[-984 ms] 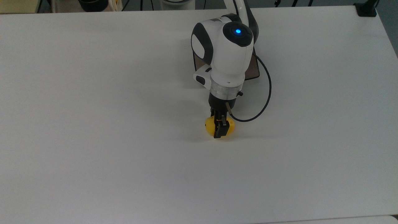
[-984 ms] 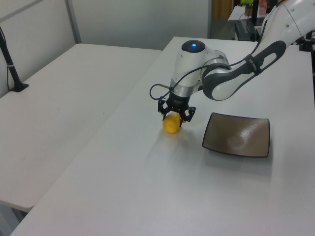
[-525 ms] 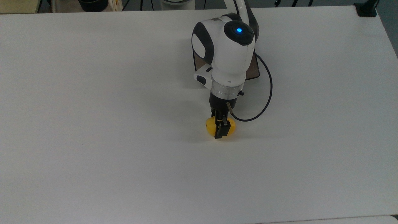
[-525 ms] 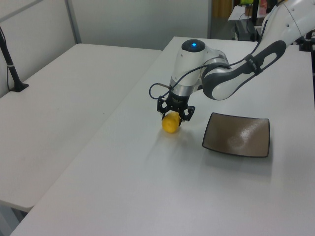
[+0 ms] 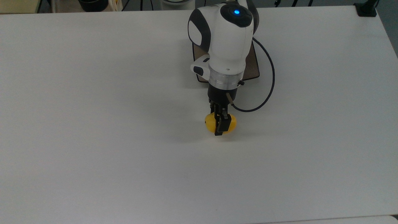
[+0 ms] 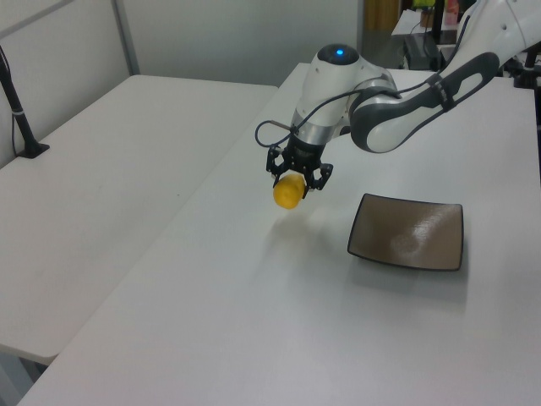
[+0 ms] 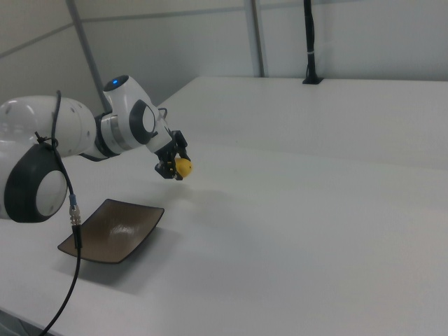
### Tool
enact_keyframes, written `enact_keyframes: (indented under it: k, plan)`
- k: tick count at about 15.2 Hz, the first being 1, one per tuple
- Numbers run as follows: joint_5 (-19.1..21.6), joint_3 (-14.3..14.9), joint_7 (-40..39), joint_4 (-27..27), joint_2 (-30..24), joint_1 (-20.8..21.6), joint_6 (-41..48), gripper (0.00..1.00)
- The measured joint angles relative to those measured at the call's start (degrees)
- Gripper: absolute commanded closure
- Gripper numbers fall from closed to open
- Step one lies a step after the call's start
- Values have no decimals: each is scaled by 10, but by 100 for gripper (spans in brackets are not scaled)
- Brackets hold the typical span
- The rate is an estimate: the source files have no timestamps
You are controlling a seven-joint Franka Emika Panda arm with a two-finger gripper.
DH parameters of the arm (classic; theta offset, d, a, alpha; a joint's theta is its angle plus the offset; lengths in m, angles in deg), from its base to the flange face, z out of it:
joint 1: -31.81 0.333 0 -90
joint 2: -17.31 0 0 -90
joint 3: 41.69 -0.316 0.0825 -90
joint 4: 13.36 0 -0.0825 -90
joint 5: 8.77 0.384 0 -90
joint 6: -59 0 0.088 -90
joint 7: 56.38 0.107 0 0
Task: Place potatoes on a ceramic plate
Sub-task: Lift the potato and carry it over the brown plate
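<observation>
A wide white tabletop (image 5: 93, 124) stretches out with open, bare surface on every side of the arm; its far edge runs along the top view's top. The claw (image 5: 220, 123) (image 6: 293, 179) (image 7: 173, 165) is clenched on a small, smooth, bright yellow egg-shaped potato (image 5: 211, 122) (image 6: 287, 193) (image 7: 184, 167), holding it lifted clear of the tabletop, with a soft shadow beneath. The square ceramic plate (image 6: 407, 231) (image 7: 112, 230) (image 5: 255, 67) lies flat nearby, at the left view's right of the potato. It is glossy brown-grey, with upturned edges and a thin dark rim, and holds nothing. In the top view the white arm covers most of the plate. A black cable (image 5: 270, 90) loops beside the wrist.
</observation>
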Motion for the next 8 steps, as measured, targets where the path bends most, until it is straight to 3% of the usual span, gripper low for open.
enact_keyframes:
  k: [8]
  plan:
    - [0, -4, -41, -71, -96, 0, 32, 50]
